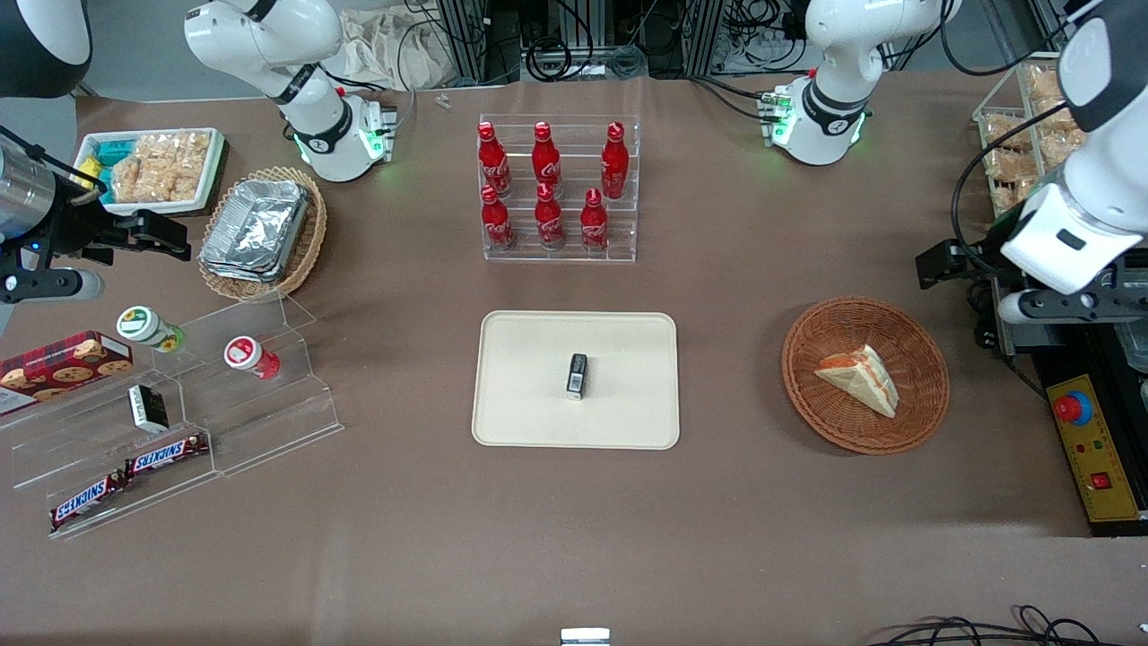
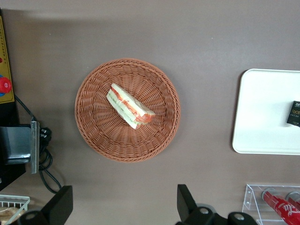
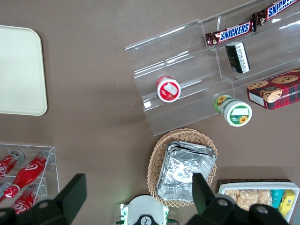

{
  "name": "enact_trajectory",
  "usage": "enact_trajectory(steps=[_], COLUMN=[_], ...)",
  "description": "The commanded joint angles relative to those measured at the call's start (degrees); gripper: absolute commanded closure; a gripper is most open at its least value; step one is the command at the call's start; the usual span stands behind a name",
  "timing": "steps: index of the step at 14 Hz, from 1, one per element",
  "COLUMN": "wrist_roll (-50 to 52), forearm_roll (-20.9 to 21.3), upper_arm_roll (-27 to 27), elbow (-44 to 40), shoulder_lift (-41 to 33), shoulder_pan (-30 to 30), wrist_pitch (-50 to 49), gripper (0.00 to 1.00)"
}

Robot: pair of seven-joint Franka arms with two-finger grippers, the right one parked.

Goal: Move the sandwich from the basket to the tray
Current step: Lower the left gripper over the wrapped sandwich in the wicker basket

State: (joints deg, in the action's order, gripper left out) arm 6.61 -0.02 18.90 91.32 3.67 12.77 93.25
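Note:
The sandwich (image 1: 861, 377) (image 2: 130, 107), a white bread wedge with red-orange and green filling, lies in the round reddish-brown wicker basket (image 1: 807, 395) (image 2: 93, 126). The cream tray (image 1: 529, 413) (image 2: 262, 117) lies flat at the table's middle with a small black packet (image 1: 577, 375) (image 2: 294, 114) on it. My gripper (image 1: 1049, 301) (image 2: 123, 204) hangs high above the table, beside the basket toward the working arm's end. It is open wide, with only bare tabletop between its black fingers (image 2: 185, 201).
A clear rack of red cola bottles (image 1: 556, 188) stands farther from the camera than the tray. A yellow control box with a red button (image 1: 1090, 449) sits at the working arm's table edge. Toward the parked arm's end are an acrylic snack stand (image 1: 179, 404) and a tan basket of foil containers (image 1: 260, 233).

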Motion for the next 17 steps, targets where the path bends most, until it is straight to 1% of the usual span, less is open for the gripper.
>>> enact_trajectory(steps=[1,3,4,5,6,7,8,9,10,12,14,15,16,17], wrist_roll=[0.32,0.76,4.08,10.9,18.45,23.48,24.05,25.02,27.81,37.11,41.97,42.86,45.83,49.08], forearm_roll=[0.73,0.46,1.24,1.77,0.91,0.46,1.33,1.34,1.34,1.42,1.86,4.39,6.07,6.43], upper_arm_roll=[0.26,0.35,0.52,0.53,0.35,0.26,0.18,0.09,-0.35,-1.14,-1.32,-1.32,-1.75,-2.54], elbow=[-3.09,-4.22,-4.4,-4.31,-4.14,-3.18,0.92,5.83,10.49,17.97,23.96,26.95,29.5,30.83], shoulder_lift=[3.19,4.32,5.46,6.87,8.8,9.77,9.52,8.74,8.29,8.2,8.29,8.64,8.73,8.99], shoulder_pan=[-0.2,-0.29,-0.63,-1.07,-0.64,-0.03,0.07,0.15,0.24,0.15,0.15,0.15,0.15,0.15], wrist_pitch=[-3.33,-3.25,-3.25,-2.64,-2.37,-0.54,3.13,9.44,15.33,26.93,34.34,37.07,40.4,42.35], gripper=[0.0,0.0,0.0,0.0,0.0,0.0,0.0,0.0,0.0,0.0,0.0,0.0,0.0,0.0])
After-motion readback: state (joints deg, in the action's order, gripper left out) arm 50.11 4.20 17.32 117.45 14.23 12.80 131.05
